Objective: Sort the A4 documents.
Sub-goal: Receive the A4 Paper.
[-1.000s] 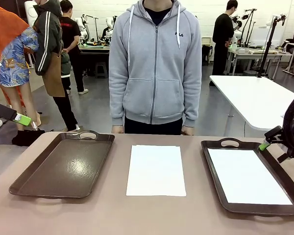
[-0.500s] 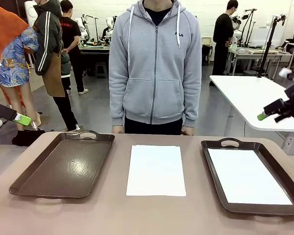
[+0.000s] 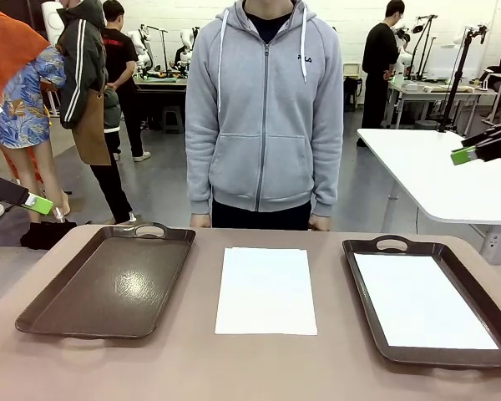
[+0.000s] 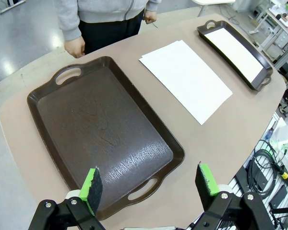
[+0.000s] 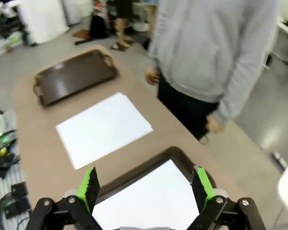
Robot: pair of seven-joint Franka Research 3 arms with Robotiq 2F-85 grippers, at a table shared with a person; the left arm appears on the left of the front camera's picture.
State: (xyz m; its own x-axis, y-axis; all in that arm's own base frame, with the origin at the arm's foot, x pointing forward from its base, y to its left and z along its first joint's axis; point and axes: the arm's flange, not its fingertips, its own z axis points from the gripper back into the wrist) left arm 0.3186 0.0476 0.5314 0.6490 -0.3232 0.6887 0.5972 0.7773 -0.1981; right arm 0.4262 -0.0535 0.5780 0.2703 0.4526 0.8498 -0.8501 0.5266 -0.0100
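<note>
The left gripper (image 4: 149, 182) was found with its jaws spread wide and nothing held between them, poised above the near end of the left tray (image 3: 108, 284). The right gripper (image 5: 145, 186) was likewise found fully parted and holding nothing, raised high at the right side over the right tray (image 3: 442, 357). A loose pile of A4 documents (image 3: 265, 290) was observed lying flat on the table (image 3: 192, 368), between the two trays and touching neither. A single white sheet (image 3: 422, 301) was noted lying flat inside the right tray. A person (image 3: 265, 109) in a grey hooded top was recorded standing at the far edge, hands lowered beside the table.
</note>
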